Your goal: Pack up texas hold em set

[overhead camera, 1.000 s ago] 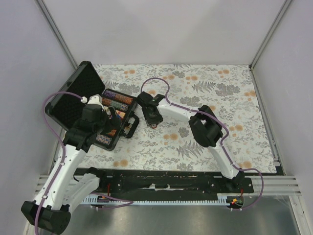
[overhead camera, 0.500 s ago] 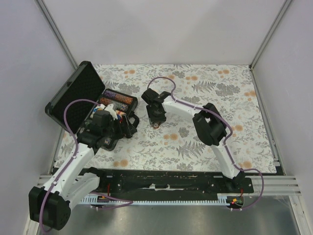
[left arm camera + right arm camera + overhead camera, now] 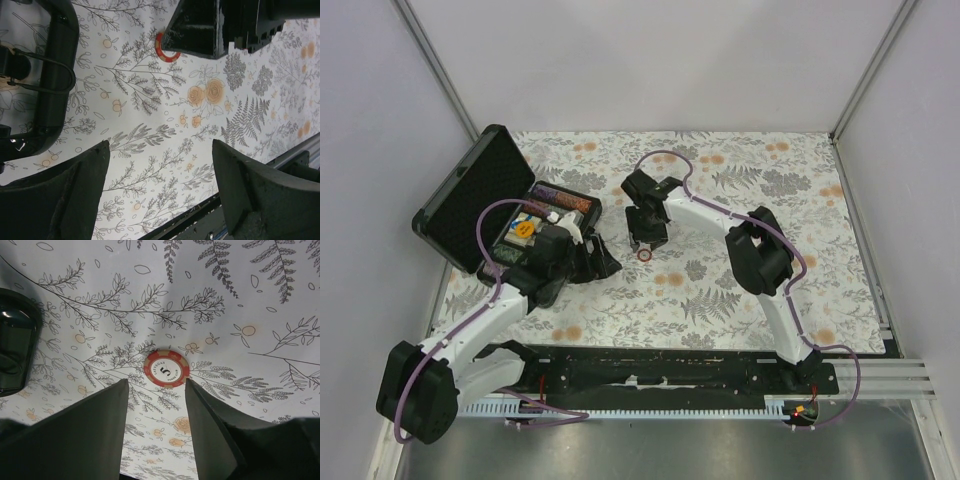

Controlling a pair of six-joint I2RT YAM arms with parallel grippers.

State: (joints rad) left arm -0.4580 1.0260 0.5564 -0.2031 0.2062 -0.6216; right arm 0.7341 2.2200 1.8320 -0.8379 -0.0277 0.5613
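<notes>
A lone red chip (image 3: 166, 369) lies flat on the flowered table (image 3: 750, 300), just right of the open case (image 3: 468, 205), off its handle side. The right gripper (image 3: 156, 386) hangs straight over the chip with its fingers spread. One finger sits on either side, and as far as I can see neither touches it.

A thin disc lying flat is awkward to pick up. I'd bring the tips down until they graze the surface, keep the chip centred between them, then close slowly so it tips up rather than skids away.

The left gripper (image 3: 160, 150) also stands apart, holding nothing, well above the table at the case's front by the handle (image 3: 54, 75). That crowds the gap between case and chip, so the lift should go up first, then across over the case's rim. Farther right of the case there looks to be plenty of room.
</notes>
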